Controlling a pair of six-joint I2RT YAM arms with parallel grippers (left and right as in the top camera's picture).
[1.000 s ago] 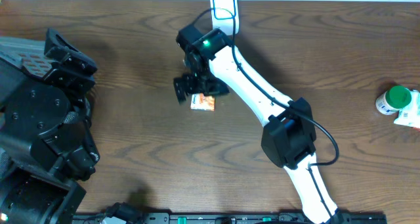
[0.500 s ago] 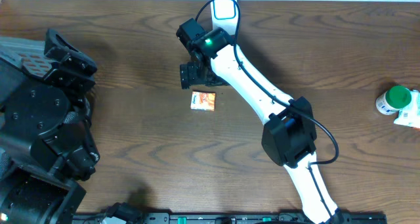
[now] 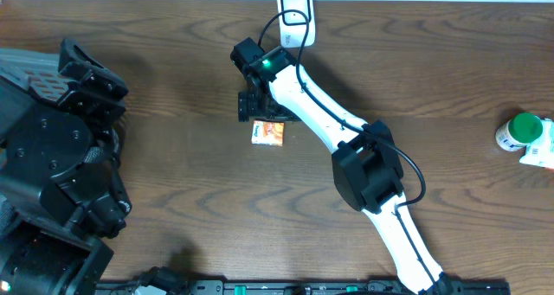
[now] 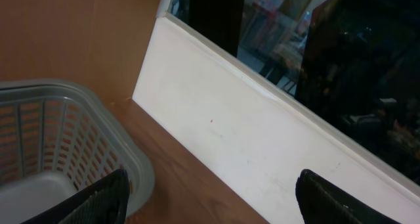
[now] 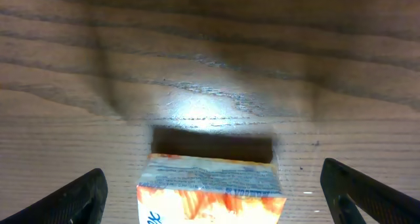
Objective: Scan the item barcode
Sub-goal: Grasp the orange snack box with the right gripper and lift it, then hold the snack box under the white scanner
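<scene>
A small orange and white box lies flat on the brown table, a printed side face turned to the right wrist camera. My right gripper hovers just behind it, pointing down. It is open, and in the right wrist view the box sits between the widely spread fingers without touching either. A white scanner stands at the table's back edge, close behind that arm. My left gripper is open and empty at the far left, its fingertips framing bare table and a white board.
A grey plastic basket stands just left of my left gripper. The bulky black left arm fills the table's left side. A green-capped white bottle and a white packet lie at the far right.
My right gripper turned and shifted a little toward the back, off the box's top. The arm's elbow swung left. The box stayed in place, and the left arm did not move.
</scene>
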